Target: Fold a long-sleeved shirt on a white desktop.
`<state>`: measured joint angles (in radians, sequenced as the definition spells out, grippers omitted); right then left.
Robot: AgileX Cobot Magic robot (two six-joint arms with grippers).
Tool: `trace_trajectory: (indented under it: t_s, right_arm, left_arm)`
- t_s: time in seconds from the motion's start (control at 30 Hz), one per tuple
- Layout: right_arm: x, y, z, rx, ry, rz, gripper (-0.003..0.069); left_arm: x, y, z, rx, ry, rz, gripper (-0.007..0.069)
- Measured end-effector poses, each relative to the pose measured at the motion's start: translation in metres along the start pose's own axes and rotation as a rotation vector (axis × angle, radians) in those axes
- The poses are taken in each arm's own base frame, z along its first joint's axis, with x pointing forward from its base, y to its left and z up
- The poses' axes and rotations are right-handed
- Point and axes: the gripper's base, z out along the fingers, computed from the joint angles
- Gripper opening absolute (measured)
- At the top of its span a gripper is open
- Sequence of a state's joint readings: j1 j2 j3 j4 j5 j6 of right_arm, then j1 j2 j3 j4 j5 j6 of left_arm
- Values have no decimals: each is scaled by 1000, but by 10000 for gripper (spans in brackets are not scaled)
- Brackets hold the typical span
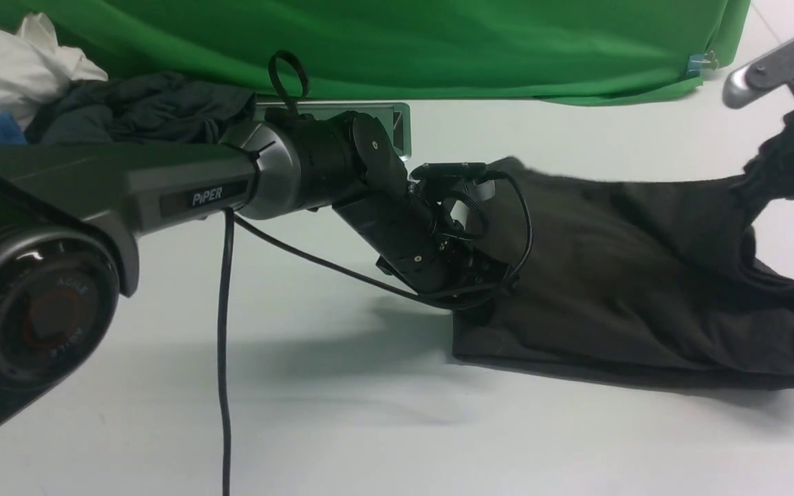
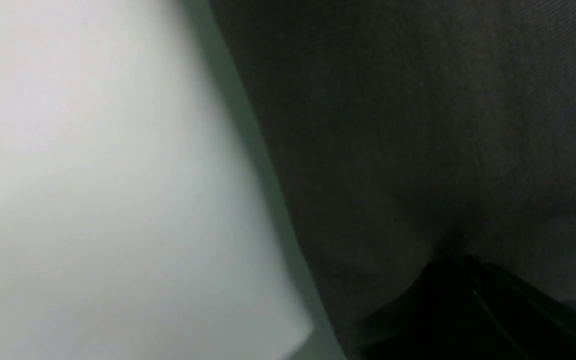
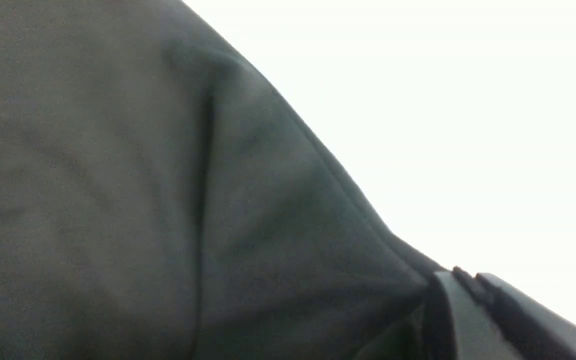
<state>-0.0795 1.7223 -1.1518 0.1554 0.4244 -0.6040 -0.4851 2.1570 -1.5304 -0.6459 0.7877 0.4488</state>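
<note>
Dark olive-brown knit long-sleeved shirt (image 1: 631, 275) sprawls on the smooth white desk (image 1: 369, 427); left end effector (image 2: 463, 280) clenched on its left edge, right end effector (image 3: 455, 287) clenched on its lifted right end

Long-sleeved shirt (image 1: 631, 275): dark matt knit cloth; white desktop (image 1: 342, 413): smooth, matt; green cloth (image 1: 438, 48): soft, creased; left arm (image 1: 163, 186): satin metal
</note>
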Motion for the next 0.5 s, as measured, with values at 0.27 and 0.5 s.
trace_trajectory:
  t_s: [0.27, 0.5]
  right_arm:
    - [-10, -23, -3, 80, -62, 29, 131]
    - [-48, -36, -52, 80, -159, 229, 298]
  left_arm:
    - [0, 0, 0, 0, 5, 2, 18]
    - [4, -1, 0, 7, 38, 10, 18]
